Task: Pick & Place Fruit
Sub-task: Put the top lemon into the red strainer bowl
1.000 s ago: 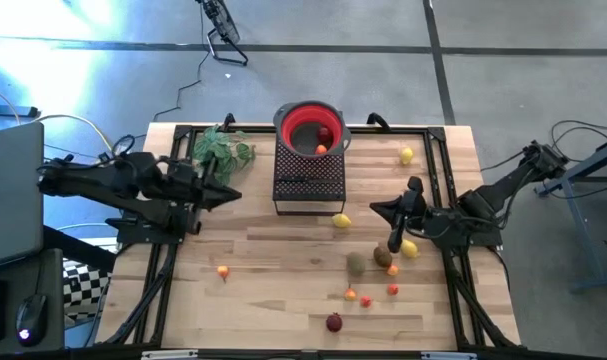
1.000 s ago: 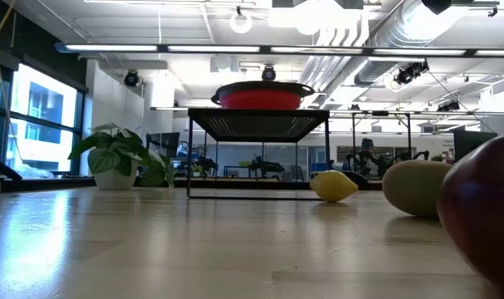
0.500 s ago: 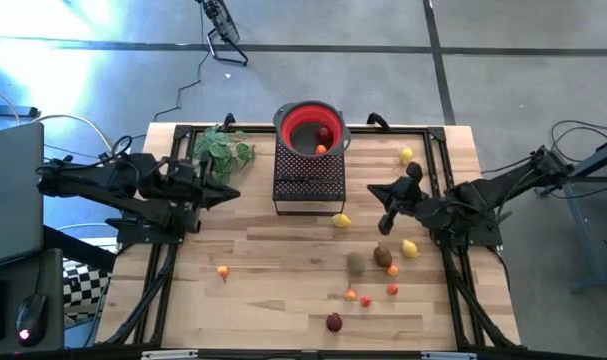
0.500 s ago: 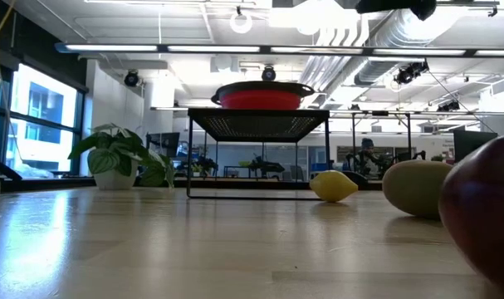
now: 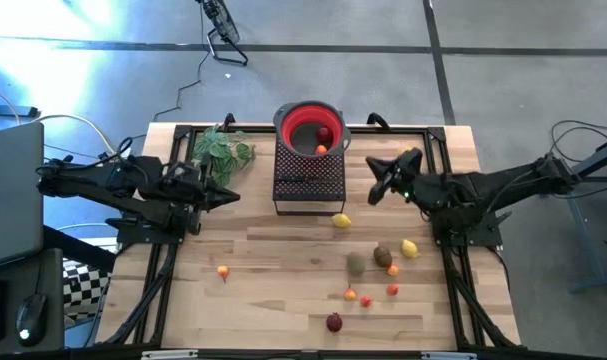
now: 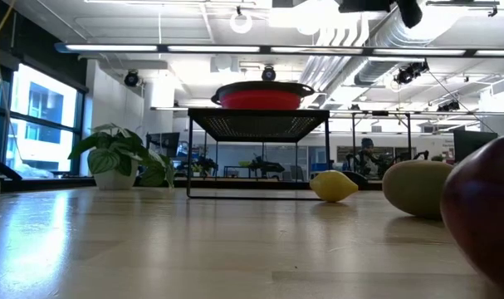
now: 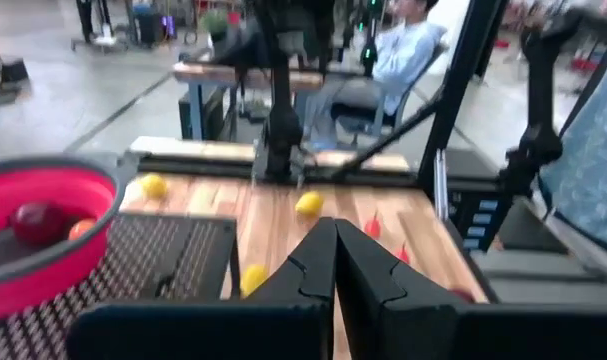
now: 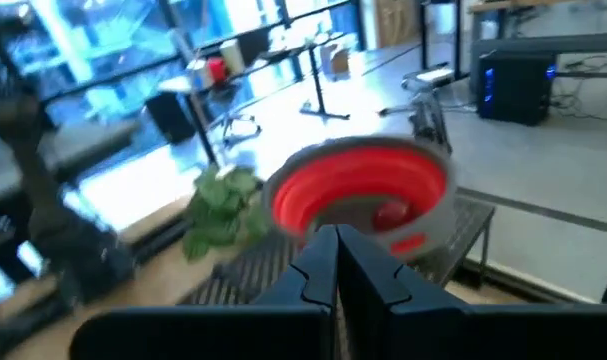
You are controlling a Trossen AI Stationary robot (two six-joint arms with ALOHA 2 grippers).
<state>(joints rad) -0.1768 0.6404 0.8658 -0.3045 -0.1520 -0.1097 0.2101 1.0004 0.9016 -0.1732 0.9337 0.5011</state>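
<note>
My right gripper point(image 5: 376, 180) hangs closed and empty at about three o'clock of the red bowl point(image 5: 310, 130), which holds what looks like two fruits point(image 5: 324, 137). The rest of the fruit point(image 5: 356, 263) lies scattered on the table point(image 5: 273, 270). My left gripper point(image 5: 231, 195) waits closed at nine o'clock.

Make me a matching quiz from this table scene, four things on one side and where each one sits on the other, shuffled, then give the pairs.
Things:
1. red bowl
2. leafy sprig
3. dark red ball
4. right gripper

Places:
A. near the table's front edge
B. on top of the black mesh stand
C. raised, right of the stand
D. on the table left of the stand

Pairs: 1-B, 2-D, 3-A, 4-C
</note>
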